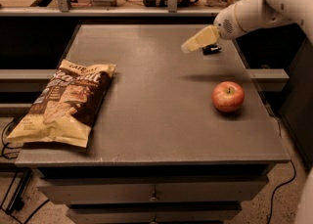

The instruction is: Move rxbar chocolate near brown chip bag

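The rxbar chocolate (212,49) is a small black bar lying at the far right of the grey table (156,120), partly hidden behind the arm. My gripper (189,46), pale yellow, hovers just left of and above the bar, pointing down-left, on the white arm (254,10) that comes in from the upper right. The brown chip bag (66,101) lies flat near the table's left front corner, far from the bar and from the gripper.
A red apple (228,96) sits on the right side of the table, in front of the bar. Behind the table runs a shelf (146,10) with dark clutter. Drawers (154,193) lie below the front edge.
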{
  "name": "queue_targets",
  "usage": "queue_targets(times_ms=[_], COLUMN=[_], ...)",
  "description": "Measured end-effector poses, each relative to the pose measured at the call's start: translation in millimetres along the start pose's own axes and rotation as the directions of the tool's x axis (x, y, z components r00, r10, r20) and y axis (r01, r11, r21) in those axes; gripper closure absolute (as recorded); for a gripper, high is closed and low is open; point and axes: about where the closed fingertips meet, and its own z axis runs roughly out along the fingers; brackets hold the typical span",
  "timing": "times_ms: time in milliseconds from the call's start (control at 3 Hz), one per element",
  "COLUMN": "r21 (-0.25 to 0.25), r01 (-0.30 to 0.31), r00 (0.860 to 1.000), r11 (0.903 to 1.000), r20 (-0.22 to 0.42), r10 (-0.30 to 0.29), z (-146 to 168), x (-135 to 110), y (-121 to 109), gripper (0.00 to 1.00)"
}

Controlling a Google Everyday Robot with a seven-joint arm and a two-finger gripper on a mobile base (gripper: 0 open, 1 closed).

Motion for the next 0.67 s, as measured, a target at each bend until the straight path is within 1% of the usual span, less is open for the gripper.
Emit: queue_targets(times_ms=[333,667], r21=[-0.040,-0.021], r01=[-0.097,-0.155], r00=[0.995,0.988], r11=[0.9945,0.9877], r20=[0.018,0.023], r10=[0.098,0.156], z=[33,54], x=[8,18], y=[-8,-23], gripper=[0.00,0.00])
